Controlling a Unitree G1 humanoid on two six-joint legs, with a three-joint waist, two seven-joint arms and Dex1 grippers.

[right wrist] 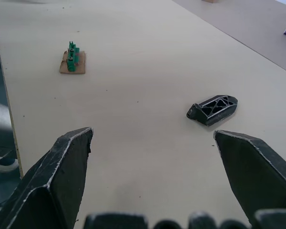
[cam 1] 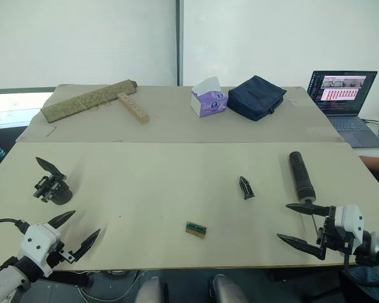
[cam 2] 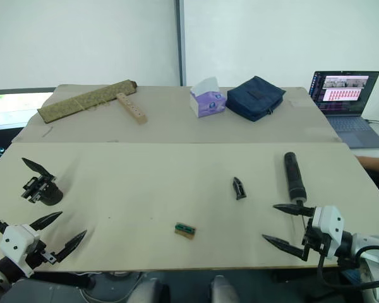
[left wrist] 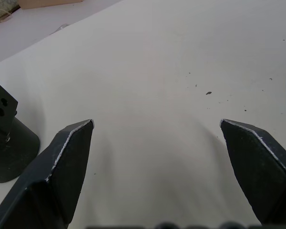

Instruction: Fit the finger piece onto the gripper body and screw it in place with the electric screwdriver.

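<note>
Now both tools, left tool and right tool, spread wide, empty, above the table.

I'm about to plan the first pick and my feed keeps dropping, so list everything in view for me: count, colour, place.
small pointed plastic finger piece: 1, black, centre-right of the near table, lying free
gripper body with round base and one upright finger: 1, black, near table's left edge
thick cylindrical electric screwdriver: 1, black, right side, lying flat
small rectangular block: 1, green on tan, near front edge, centre
rolled mat: 1, olive, far table, left
wooden strip with holes: 1, tan, beside the mat
tissue box: 1, purple and white, far centre
soft pouch: 1, navy, far table, right of the tissues
laptop: 1, grey, open, far right
left end effector: black fingers, open, empty, in front of the gripper body
right end effector: black fingers, open, empty, just before the screwdriver's tip
</note>
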